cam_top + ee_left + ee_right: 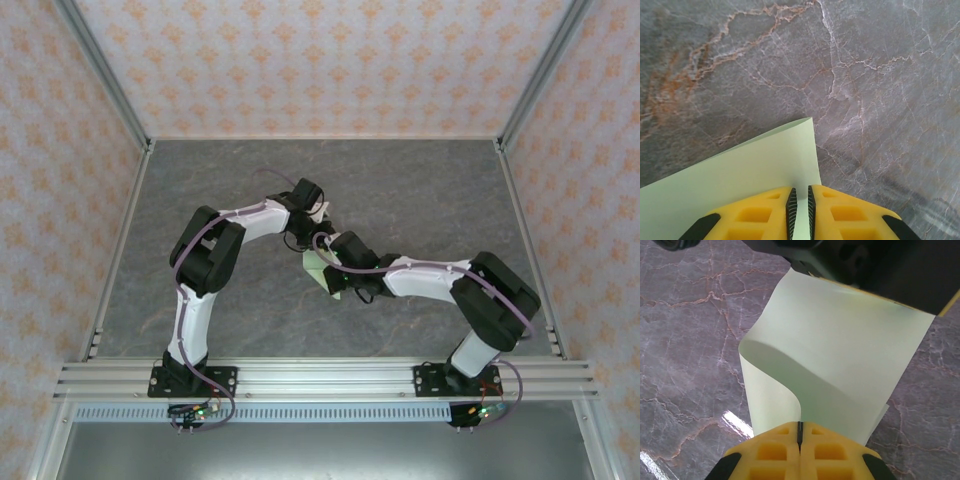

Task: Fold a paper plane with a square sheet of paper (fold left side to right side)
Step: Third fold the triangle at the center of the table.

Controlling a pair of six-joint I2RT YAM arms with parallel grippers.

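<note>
well, both of my grippers are on the square sheet of paper (840,350), which rests partly on the middle of the grey marbled table (875,70) rather than lying flat on it.

my right gripper (800,437) is clenched tight, its yellow fingers (775,452) pressed flat against each other. one edge of the sheet curls down into the seam between them and is pinched there. from that pinch the paper rolls over in a soft, uncreased loop and climbs toward the table's far side.

my left gripper (800,212) is at the sheet's other end. its jaws stand almost together with a thin slit between them, pale green showing in the slit, closing on the paper. one sharp corner of the sheet juts out ahead of these fingers (765,210), over bare table.

from overhead, my two wrists meet above the table's centre, left one a little farther from the table's near edge. a small patch of green peeks out beneath the right wrist.
</note>
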